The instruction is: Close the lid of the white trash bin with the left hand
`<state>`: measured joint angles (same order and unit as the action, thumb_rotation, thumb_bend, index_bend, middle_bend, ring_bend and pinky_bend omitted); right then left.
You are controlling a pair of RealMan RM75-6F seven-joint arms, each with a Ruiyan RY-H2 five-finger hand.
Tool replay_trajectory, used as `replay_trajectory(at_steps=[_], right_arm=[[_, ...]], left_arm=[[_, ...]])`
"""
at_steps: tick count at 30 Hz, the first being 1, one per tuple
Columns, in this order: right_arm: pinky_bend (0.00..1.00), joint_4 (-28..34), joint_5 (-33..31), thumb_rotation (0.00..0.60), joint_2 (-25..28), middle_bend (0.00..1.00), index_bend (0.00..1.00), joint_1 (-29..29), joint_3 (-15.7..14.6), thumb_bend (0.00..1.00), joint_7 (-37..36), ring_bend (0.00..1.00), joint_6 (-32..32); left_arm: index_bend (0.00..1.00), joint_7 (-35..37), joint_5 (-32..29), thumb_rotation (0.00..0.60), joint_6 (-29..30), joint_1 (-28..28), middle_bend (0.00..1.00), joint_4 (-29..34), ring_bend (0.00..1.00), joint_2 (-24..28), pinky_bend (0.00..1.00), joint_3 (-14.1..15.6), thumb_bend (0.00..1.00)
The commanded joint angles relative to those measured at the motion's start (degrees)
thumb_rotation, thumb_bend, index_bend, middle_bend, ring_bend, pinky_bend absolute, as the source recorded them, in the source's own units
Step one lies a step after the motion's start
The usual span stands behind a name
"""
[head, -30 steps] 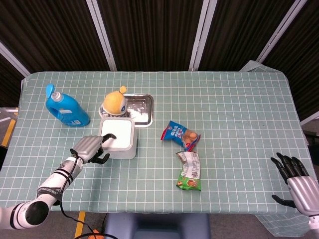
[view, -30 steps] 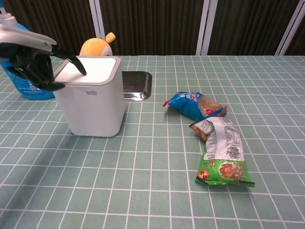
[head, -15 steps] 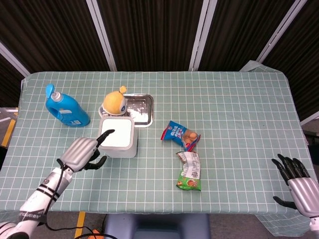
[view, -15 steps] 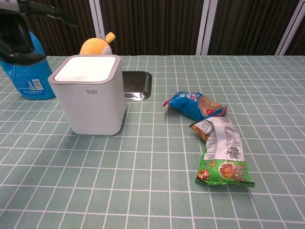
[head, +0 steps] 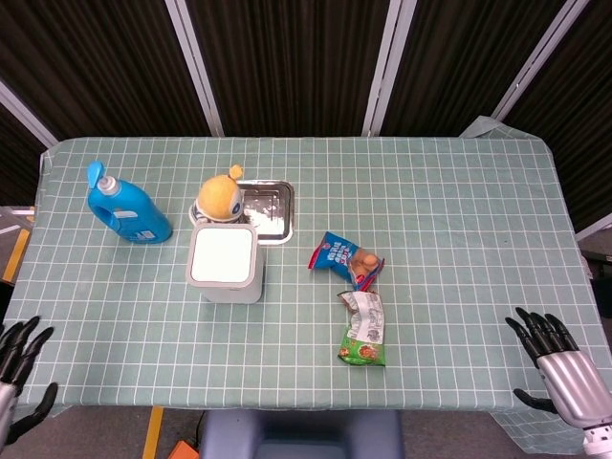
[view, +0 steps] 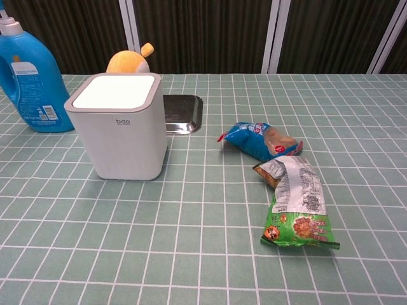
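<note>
On the table [head: 459,210]: a green checked cloth covered it, and everything you worked with stood on its left and middle parts.
White trash bin [head: 226,264]: it stood upright near the left side, with its lid [view: 115,91] lying flat and closed on top.
Detergent bottle [head: 124,206]: blue, it stood upright, left of the bin and apart from it.
Steel tray [head: 267,210]: it sat just behind the bin.
Orange plush toy [head: 220,196]: it sat at the tray's left end, close behind the bin.
Snack bags: the green one [head: 364,329] lay right of the bin, the blue one [head: 346,258] just behind it.
Your left hand [head: 16,373]: off the table's left front corner, fingers spread, holding nothing.
Your right hand [head: 555,363]: over the right front corner, fingers apart, empty.
</note>
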<state>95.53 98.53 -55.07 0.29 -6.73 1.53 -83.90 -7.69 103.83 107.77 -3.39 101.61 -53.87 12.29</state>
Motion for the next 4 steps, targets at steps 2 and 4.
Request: replay_trajectory(at_steps=[2,4], right_arm=[[0.00,0.04,1.13,0.600,-0.80,0.00,0.00,-0.56,-0.49,0.11,2.38,0.00,-0.64],[0.00,-0.16,1.46,0.600,-1.85,0.00,0.00,-1.39,-0.40,0.11,5.05,0.00,-1.81]], left_arm=[[0.07,9.31,-8.07,0.600,-6.19,-1.79,0.00,-3.69,0.00,-1.05,0.00,2.96,0.42],[0.07,9.40,-6.91,0.600,-6.27,-1.85,0.00,-4.03,0.00,-0.91,0.00,2.71,0.42]])
